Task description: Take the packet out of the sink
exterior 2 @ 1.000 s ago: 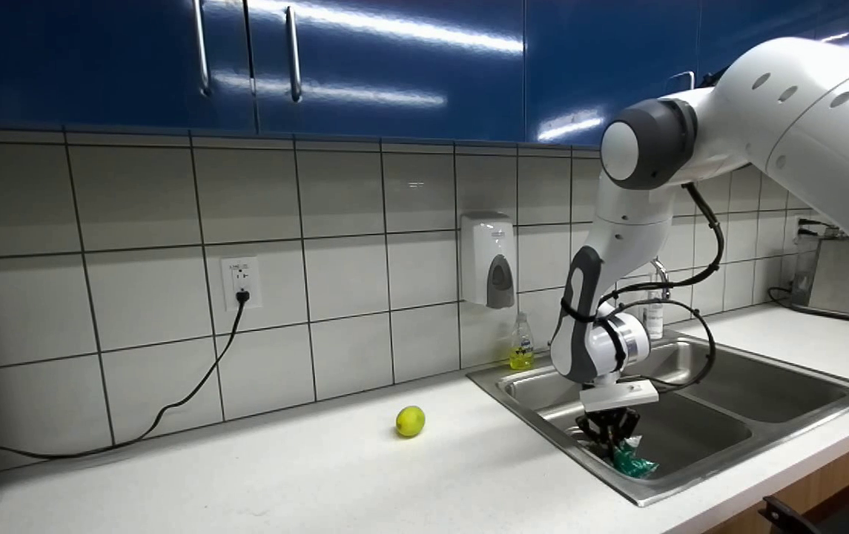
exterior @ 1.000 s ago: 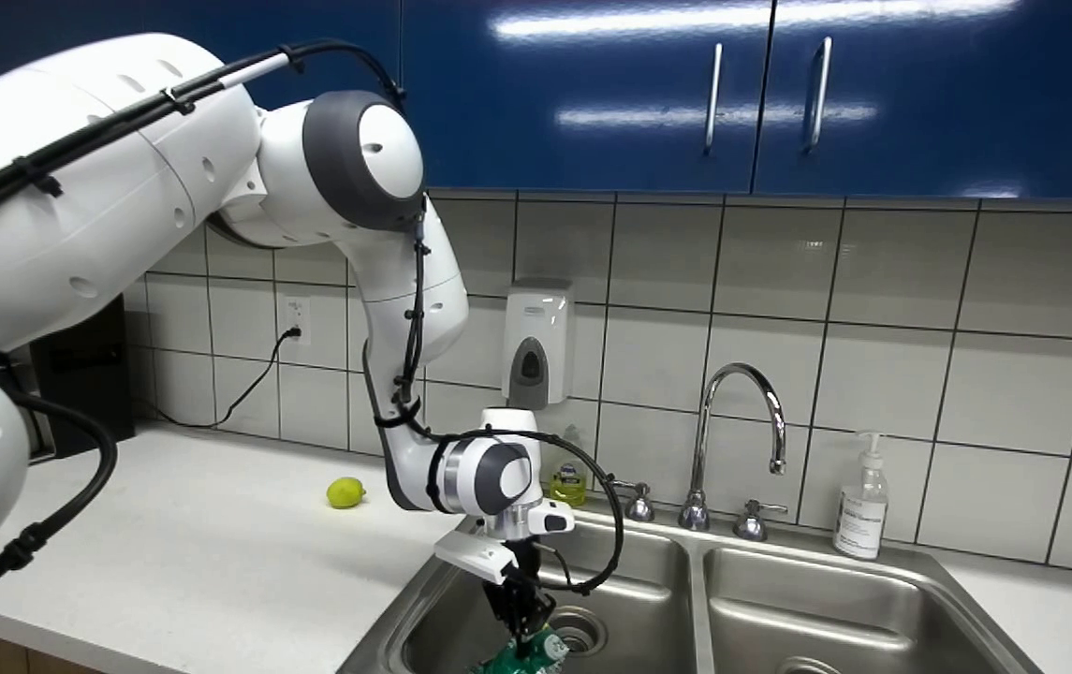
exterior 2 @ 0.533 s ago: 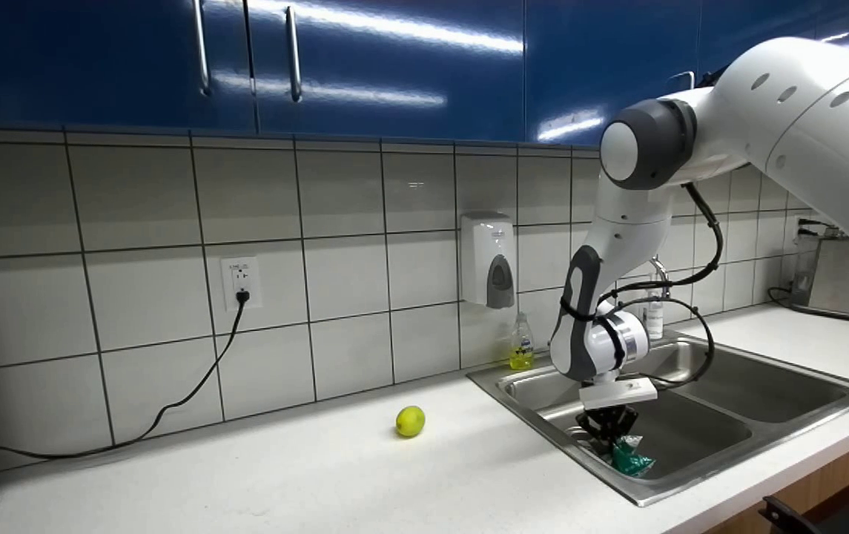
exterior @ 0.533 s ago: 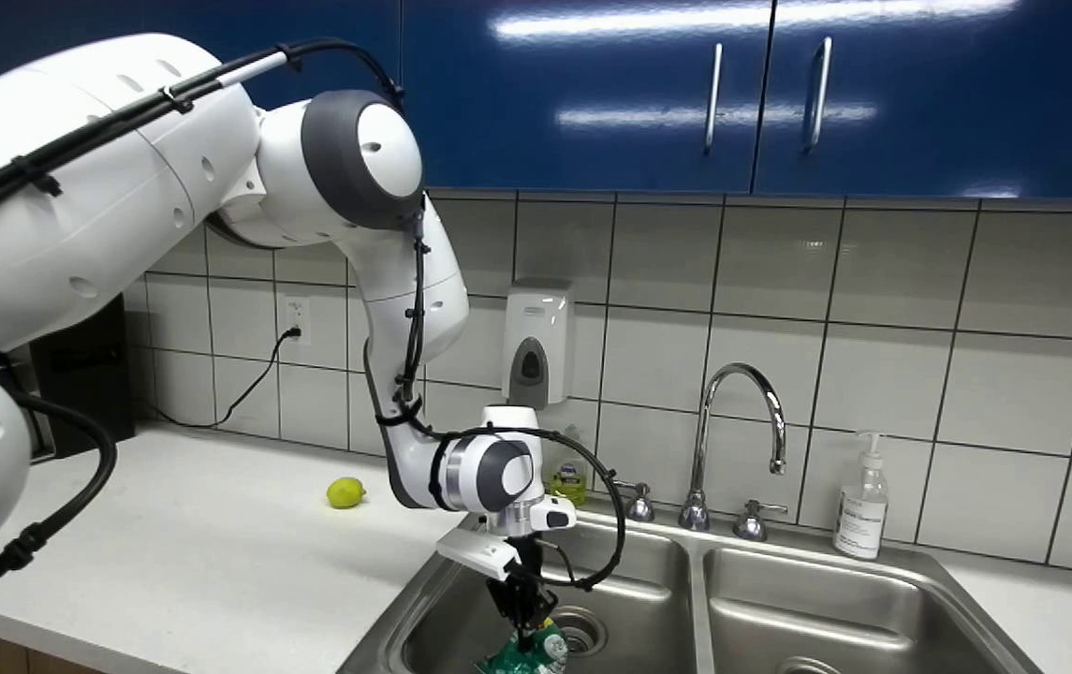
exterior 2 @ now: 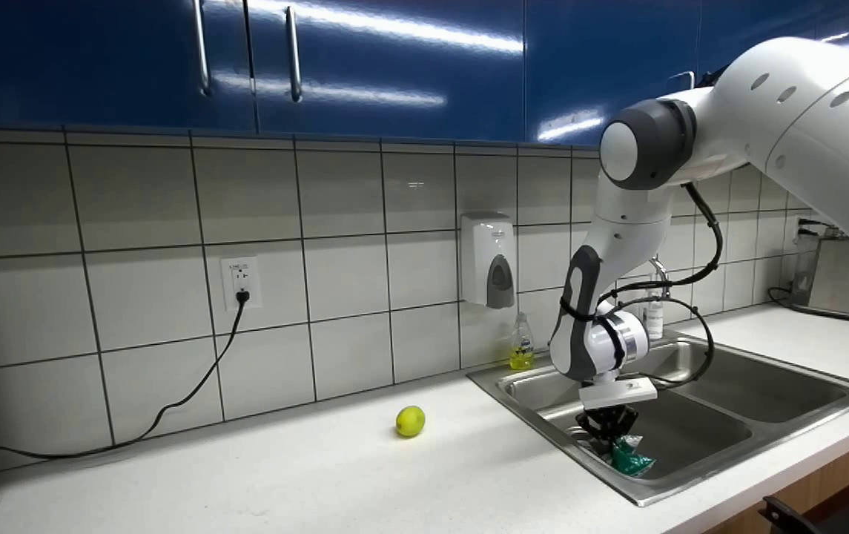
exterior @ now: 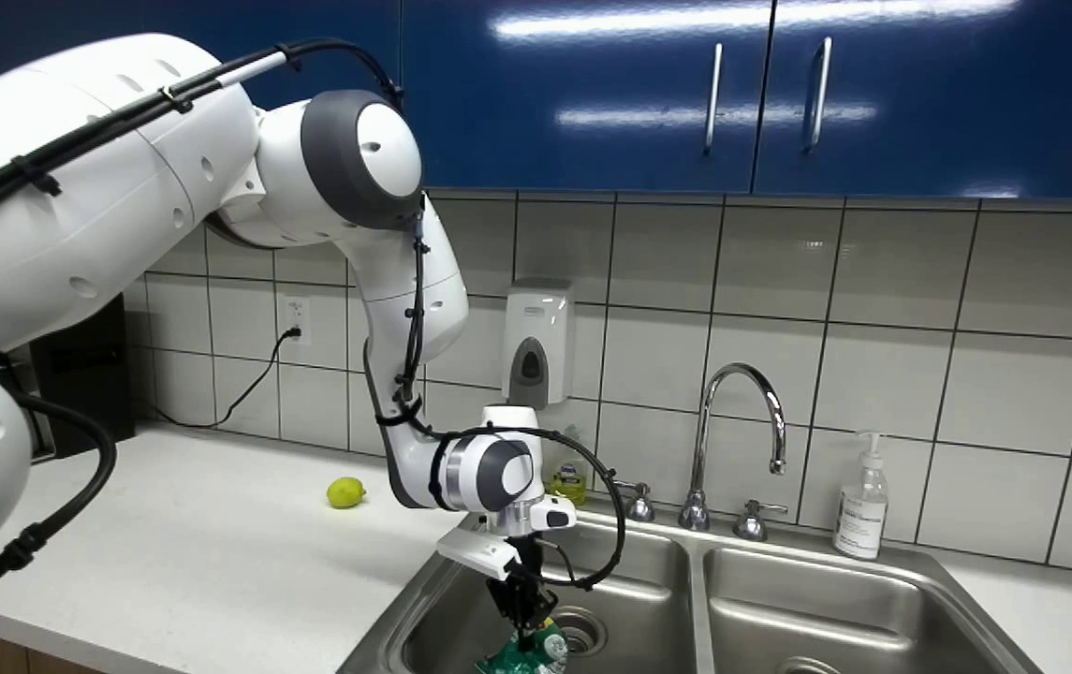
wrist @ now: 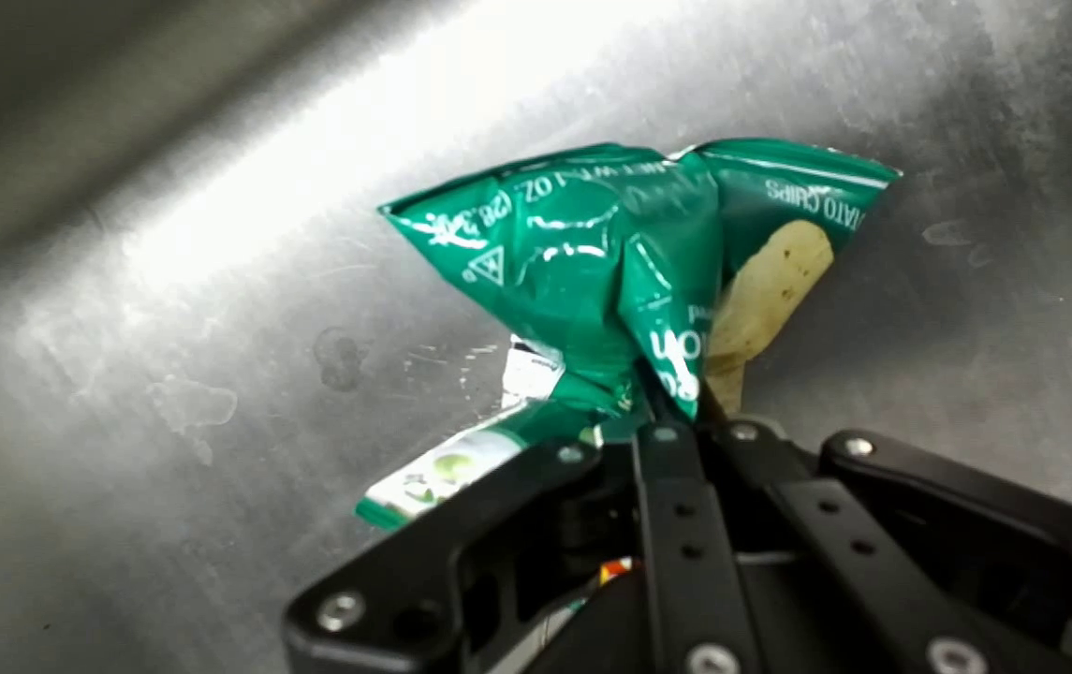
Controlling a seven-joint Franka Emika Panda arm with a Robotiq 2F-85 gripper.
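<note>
One gripper (wrist: 682, 398) pinches the packet (wrist: 573, 253) (green, crumpled) in the sink (exterior: 657, 637).

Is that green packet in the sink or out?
In: both exterior views show the green packet within the sink, pinched by the tool.

Yellow-green fruit (exterior 2: 410, 421) on counter (exterior 2: 283, 482), blue cabinets (exterior 2: 394, 67)
</note>
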